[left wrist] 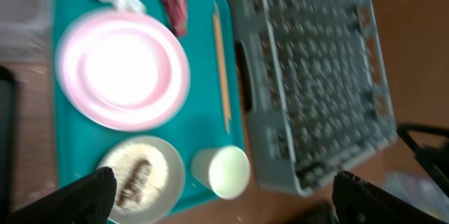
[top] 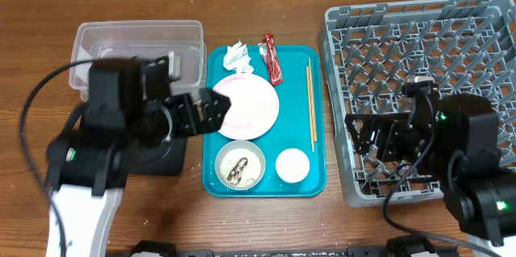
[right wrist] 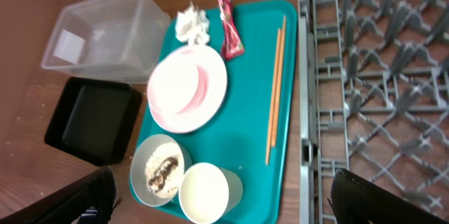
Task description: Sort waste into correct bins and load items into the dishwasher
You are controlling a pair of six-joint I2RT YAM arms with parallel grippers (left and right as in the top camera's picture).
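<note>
Overhead first: my left pincer [top: 216, 113] hangs at the 9 o'clock edge of the pink plate [top: 250, 104], fingers spread wide and gripping nothing. Its wrist view agrees, with both tips out at the bottom corners. The right pincer [top: 359, 134] is just as wide and empty, over the 9 o'clock side of the dish rack [top: 419, 39].

Everything waits on the teal tray [top: 294, 124]. The tissue [top: 239, 57] is at the plate's 11 and the wrapper [top: 272, 58] at 1. The chopsticks [top: 311, 100] lie straight at 3. The bowl [top: 219, 160] sits at 6 with rice [top: 238, 172] and brown scraps inside, and the cup [top: 292, 166] is at 5. Nothing is sorted or loaded yet, as I read it.

Now the worries. That plate looks thin and glossy, so a pinch on its rim could skid it toward 3 o'clock into the chopsticks, which I'd expect to roll. It may be a stack (the right wrist view hints at a smaller disc on top, though I can't be sure), and then a lift might carry only the top one. Tilt the bowl and the rice scatters over the tray.

My left arm hides most of the black tray [right wrist: 95, 119] from above, so a drop there is half blind. The clear tub [top: 137, 47] sits open at 10 o'clock of the plate. The left wrist picture is blurred too.

The desk [top: 266, 229] is brown wood grain with a few pale specks. Beyond its edges I see nothing of the room.
</note>
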